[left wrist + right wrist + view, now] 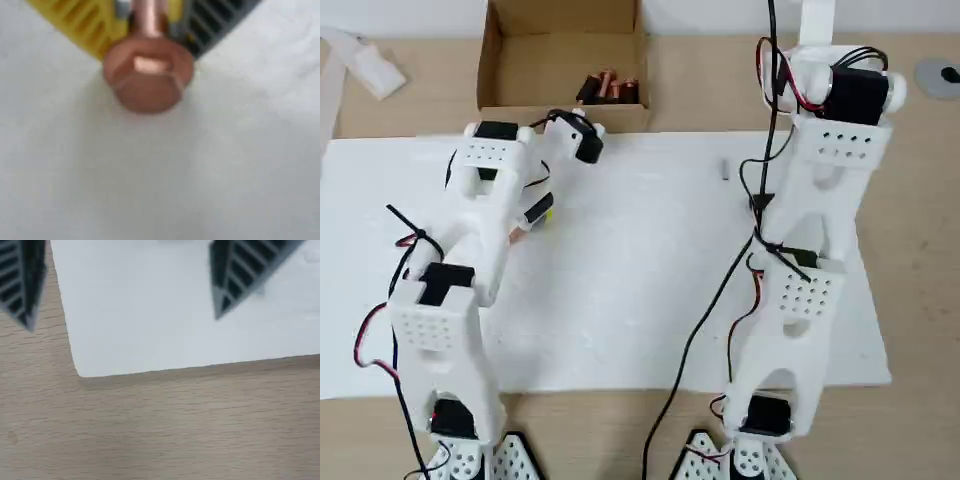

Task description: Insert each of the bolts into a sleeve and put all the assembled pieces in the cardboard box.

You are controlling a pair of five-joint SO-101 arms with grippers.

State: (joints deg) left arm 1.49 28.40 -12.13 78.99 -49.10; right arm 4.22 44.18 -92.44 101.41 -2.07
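Left wrist view: end effector clamps bolt.

A light wooden table lay under soft, even light, its middle covered by a white sheet. A grey round disc lay at the upper right, a white strip at the upper left.

No lettering, number or label can be read on the cardboard box, bolt or table.
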